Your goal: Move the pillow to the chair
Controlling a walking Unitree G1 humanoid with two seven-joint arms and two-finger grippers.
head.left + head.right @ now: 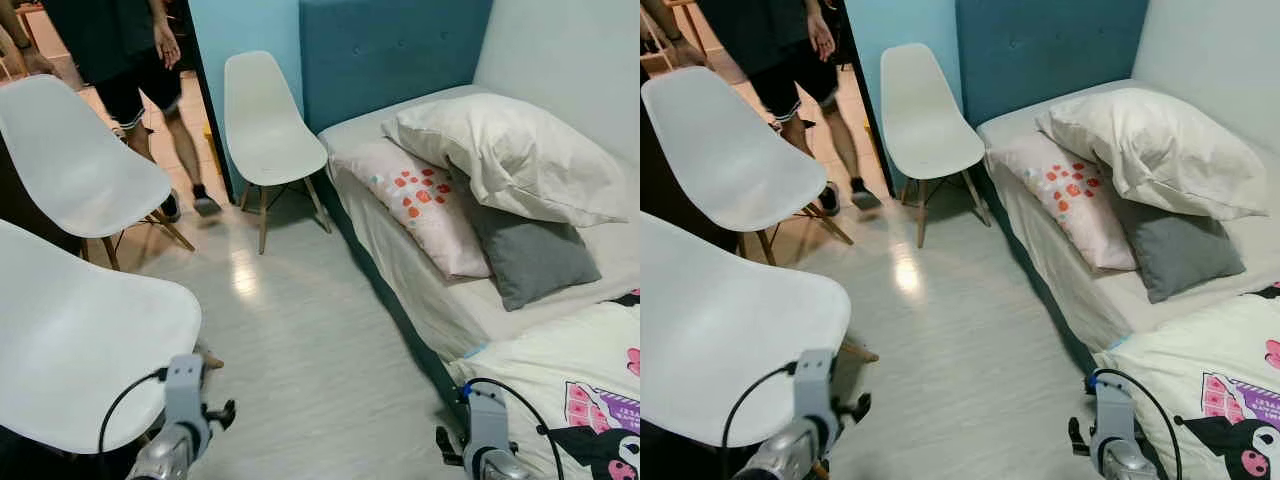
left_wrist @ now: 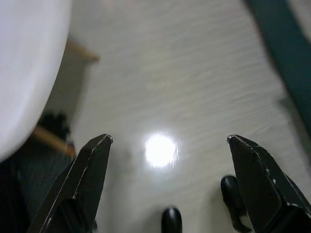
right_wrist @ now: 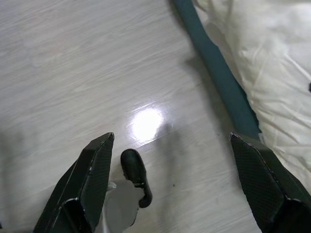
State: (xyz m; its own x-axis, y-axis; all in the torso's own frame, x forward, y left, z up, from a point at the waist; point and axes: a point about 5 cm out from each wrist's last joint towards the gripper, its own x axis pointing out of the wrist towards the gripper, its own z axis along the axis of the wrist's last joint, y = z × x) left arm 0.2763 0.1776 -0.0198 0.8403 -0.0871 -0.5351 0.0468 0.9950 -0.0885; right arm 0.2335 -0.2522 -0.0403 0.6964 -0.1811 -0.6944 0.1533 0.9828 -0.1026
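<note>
On the bed (image 1: pixel 470 310) at the right lie three pillows: a large white pillow (image 1: pixel 510 150) on top, a pale pink pillow with red spots (image 1: pixel 425 205) beside it, and a grey pillow (image 1: pixel 530 255) partly under the white one. White shell chairs stand on the left: the nearest chair (image 1: pixel 80 340) at my left, another chair (image 1: pixel 75 160) behind it, a third chair (image 1: pixel 262 115) by the headboard. Both arms hang low. My left gripper (image 2: pixel 167 141) is open over the floor beside the nearest chair. My right gripper (image 3: pixel 172 138) is open over the floor by the bed's edge.
A person (image 1: pixel 140 50) in dark shorts stands in the doorway at the back left. A blue padded headboard (image 1: pixel 390 45) backs the bed. A cartoon-print quilt (image 1: pixel 570 390) covers the near end of the bed. Pale wood floor (image 1: pixel 300 330) runs between chairs and bed.
</note>
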